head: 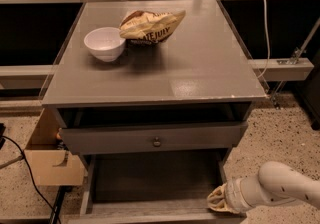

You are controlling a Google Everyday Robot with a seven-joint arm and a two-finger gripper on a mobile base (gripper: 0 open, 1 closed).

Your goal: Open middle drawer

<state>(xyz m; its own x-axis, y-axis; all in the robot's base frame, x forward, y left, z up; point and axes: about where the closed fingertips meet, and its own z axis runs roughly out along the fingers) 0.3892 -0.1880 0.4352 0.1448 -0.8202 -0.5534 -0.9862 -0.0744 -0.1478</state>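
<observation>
Locate the bowl [105,43] on the cabinet [200,68], left of the bag [152,25]. The gripper [220,200] is at the middle drawer [150,180]'s front-right corner.

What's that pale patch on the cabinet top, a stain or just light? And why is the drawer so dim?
Camera view: the pale patch looks like glare from overhead light on the cabinet top; the bowl and chip bag cast soft shadows forward; the pulled-out middle drawer sits in the top's shade, with the tool at its front right corner.
</observation>
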